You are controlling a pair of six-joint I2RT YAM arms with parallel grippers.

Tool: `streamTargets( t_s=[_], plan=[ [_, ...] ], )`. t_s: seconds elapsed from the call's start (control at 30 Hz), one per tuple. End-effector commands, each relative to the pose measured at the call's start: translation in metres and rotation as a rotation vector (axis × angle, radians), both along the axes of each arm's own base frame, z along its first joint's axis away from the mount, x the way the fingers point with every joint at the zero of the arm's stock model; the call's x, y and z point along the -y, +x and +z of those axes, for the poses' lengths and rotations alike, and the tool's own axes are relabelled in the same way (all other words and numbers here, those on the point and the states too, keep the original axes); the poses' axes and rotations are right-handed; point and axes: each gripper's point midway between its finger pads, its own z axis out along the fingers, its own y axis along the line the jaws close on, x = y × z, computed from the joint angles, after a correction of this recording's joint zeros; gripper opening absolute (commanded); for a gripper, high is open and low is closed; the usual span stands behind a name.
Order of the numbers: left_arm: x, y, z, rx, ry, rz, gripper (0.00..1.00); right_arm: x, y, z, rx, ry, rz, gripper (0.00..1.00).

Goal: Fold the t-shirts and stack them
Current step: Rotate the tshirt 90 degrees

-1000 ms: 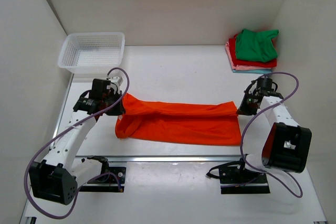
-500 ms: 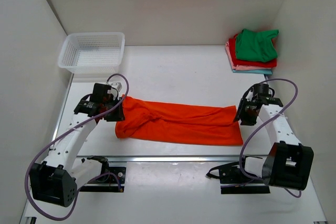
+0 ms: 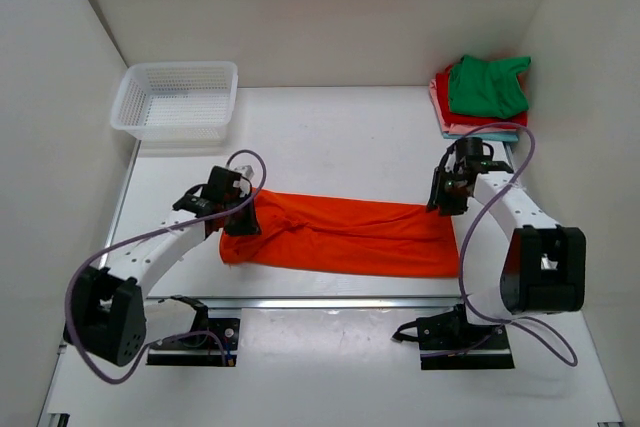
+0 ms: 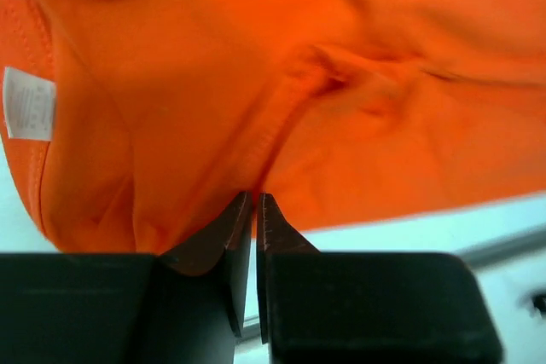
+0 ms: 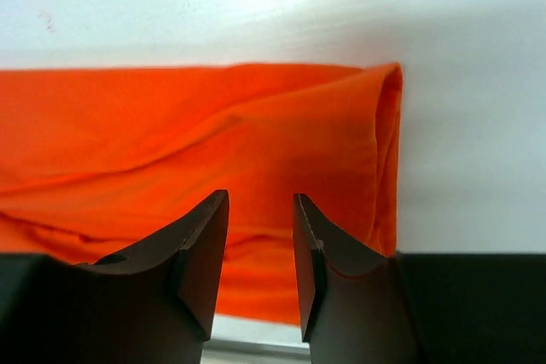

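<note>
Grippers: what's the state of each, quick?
Left gripper: nearly shut at the orange t-shirt; grip cannot be told.
Right gripper: open, empty.

orange t-shirt [image 3: 340, 235]: 1 | folded t-shirts [image 3: 485, 97]: 4 | basket [image 3: 170, 119]: 1

A white table [image 3: 330, 137] stands enclosed by plain white walls [image 3: 300, 7], evenly lit.

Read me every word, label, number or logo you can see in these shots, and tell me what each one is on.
On the orange t-shirt, a white tag: faint print, too blurred to read.
No text shows on the mesh basket or the folded t-shirts.
</note>
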Motion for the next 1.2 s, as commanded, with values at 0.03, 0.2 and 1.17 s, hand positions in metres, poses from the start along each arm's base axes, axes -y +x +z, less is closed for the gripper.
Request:
streamTargets(
  t_s=[0.03,0.2,1.17],
  plan=[
    [0.001,0.034,-0.02,0.045,0.029,0.15,0.18,-0.005,0.017,-0.007,0.082,-0.021,-0.044,0.32],
    [0.026,0.067,-0.051,-0.054,0.1,0.115,0.16,-0.02,-0.017,-0.037,-0.003,-0.007,-0.099,0.26],
    [0.104,0.37,-0.05,0.14,-0.118,0.057,0.06,-0.269,-0.066,-0.049,0.197,0.328,0.201,0.21]
  ],
)
